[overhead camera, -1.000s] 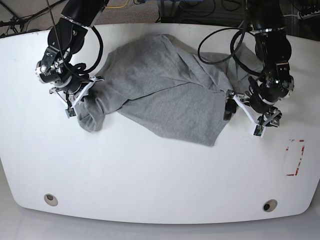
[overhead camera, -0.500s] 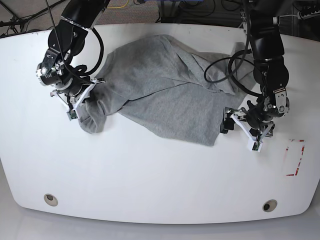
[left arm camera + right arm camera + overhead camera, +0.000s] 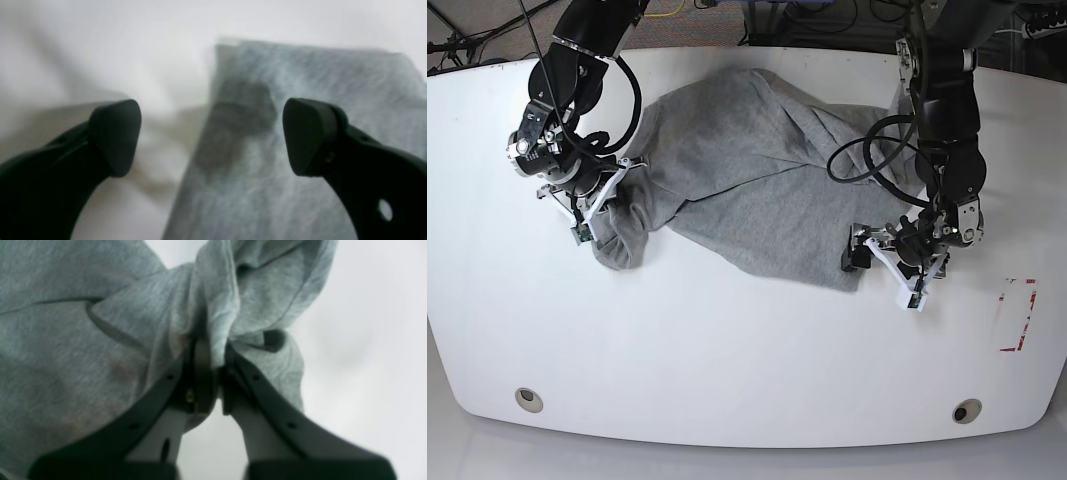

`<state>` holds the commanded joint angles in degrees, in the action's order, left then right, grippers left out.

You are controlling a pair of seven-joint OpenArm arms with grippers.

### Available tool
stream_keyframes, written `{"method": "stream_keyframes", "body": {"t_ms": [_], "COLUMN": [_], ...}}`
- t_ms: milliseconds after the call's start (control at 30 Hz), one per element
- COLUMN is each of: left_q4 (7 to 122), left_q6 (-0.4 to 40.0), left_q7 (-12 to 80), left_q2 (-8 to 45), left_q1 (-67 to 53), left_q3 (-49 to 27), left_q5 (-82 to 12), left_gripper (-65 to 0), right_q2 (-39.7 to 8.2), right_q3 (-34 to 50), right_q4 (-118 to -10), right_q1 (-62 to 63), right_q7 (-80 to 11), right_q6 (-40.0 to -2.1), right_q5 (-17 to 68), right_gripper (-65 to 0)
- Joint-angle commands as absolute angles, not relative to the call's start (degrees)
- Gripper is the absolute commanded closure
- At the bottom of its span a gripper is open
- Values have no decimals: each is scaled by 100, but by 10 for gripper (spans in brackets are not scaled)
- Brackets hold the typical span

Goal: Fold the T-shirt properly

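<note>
The grey T-shirt (image 3: 757,170) lies crumpled across the back middle of the white table (image 3: 727,350). My right gripper (image 3: 593,222) is at the shirt's left end, shut on a bunched fold of grey T-shirt (image 3: 83,356); in the right wrist view the right gripper (image 3: 213,373) pinches the cloth between its fingers. My left gripper (image 3: 872,268) is low at the shirt's front right corner and open. In the left wrist view, the left gripper (image 3: 211,133) has its fingers (image 3: 115,136) wide apart, with the blurred edge of the T-shirt (image 3: 267,200) between them. No lettering shows.
A red-marked label (image 3: 1017,315) lies on the table at the right. Two round holes (image 3: 527,399) (image 3: 967,411) sit near the front edge. Black cables (image 3: 867,150) loop from the left arm over the shirt's right part.
The left gripper has moved down and left to the shirt's front right corner. The right gripper has shifted slightly right, still holding the bunched cloth.
</note>
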<state>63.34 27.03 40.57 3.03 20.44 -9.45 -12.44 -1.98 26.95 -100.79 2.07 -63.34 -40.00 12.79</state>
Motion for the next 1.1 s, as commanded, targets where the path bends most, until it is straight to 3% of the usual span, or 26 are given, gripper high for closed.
{"method": "stream_keyframes", "body": {"t_ms": [467,567,600,700,800,967,1100], "left_q4": [6290,6220,6097,5877,5754,5745,5736], "left_q6": [2703,2677,2686,2695,2695,2695,2659], "left_q7": [4048,4022,4022,4022,4022,3987,3679], "left_q2": [22,22,31,13,13,4,4], "left_q1": [2018,2018,2035,2053,2053,2035,2026], "left_q3": [-796,-796,-796,-796,-796,-804,-813], "left_q5": [-1226,-1209,-1226,-1226,-1226,-1235,-1235], "left_gripper": [-639,-556,-490,-381,-335,-314,-181], "right_q2": [-207,-207,-207,-207,-207,-207,-207], "right_q3": [2695,2695,2695,2695,2695,2695,2695], "right_q4": [-10070,-10070,-10070,-10070,-10070,-10070,-9956], "right_q1": [277,286,295,295,295,295,303], "right_q7": [-6325,-6325,-6325,-6325,-6325,-6325,-6325], "right_q6": [-4000,-4000,-4000,-4000,-4000,-4000,-4000], "right_q5": [1262,1262,1262,1262,1262,1262,1279], "right_gripper": [0,0,0,0,0,0,0]}}
